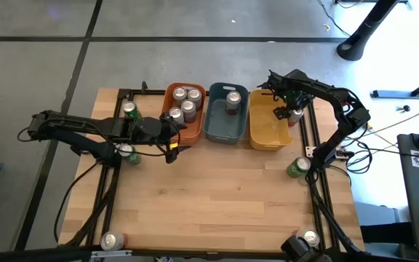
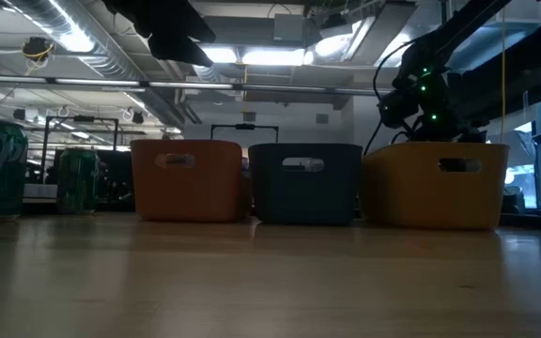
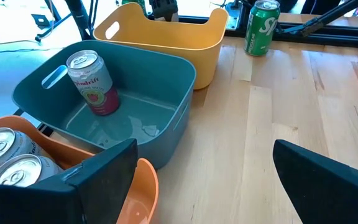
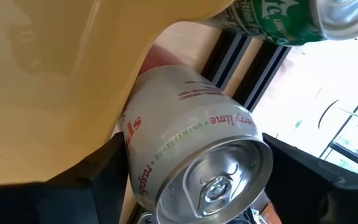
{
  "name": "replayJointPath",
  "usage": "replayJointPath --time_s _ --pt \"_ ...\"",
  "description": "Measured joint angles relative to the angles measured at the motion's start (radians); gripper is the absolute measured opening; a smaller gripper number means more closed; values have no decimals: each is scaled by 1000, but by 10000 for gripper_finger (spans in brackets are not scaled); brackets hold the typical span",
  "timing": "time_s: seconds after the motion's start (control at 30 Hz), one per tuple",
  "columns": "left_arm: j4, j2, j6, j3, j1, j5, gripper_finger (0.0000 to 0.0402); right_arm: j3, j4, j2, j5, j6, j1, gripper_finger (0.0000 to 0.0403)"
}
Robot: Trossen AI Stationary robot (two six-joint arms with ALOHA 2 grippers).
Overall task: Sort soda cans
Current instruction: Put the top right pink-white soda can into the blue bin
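From above, the left hand (image 1: 172, 145) is hovering at the centre-left of the frame, just by the near corner of the orange bin (image 1: 185, 111), fingers spread and carrying nothing; four cans (image 1: 185, 104) are standing upright inside that bin. The grey-blue bin (image 1: 225, 113) next to it is holding one can (image 1: 233, 100), and the yellow bin (image 1: 268, 121) looks bare. The right hand (image 1: 289, 112) is reaching to the yellow bin's right edge, at the upper right of the frame. Loose green cans (image 1: 297, 167) are waiting on the wooden counter (image 1: 217, 196).

From counter height, the three smooth plastic bins are lining up side by side across the middle, each with a slotted handle, the right arm hanging above the yellow one.

The left wrist picture is showing the silver-and-pink can (image 3: 93, 82) standing upright inside the grey-blue bin, and dark fingers (image 3: 328, 186) wide apart at the bottom.

The right wrist picture is showing the right hand closing on a silver-grey can (image 4: 194, 143), held tilted beside the yellow wall, probably for lifting out to its bin.
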Motion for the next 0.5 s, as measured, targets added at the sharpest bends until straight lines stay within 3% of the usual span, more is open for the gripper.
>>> replayJointPath --time_s 0.5 --pt "0 0 2 0 0 0 363 129 -92 -136 -31 -7 -1 291"
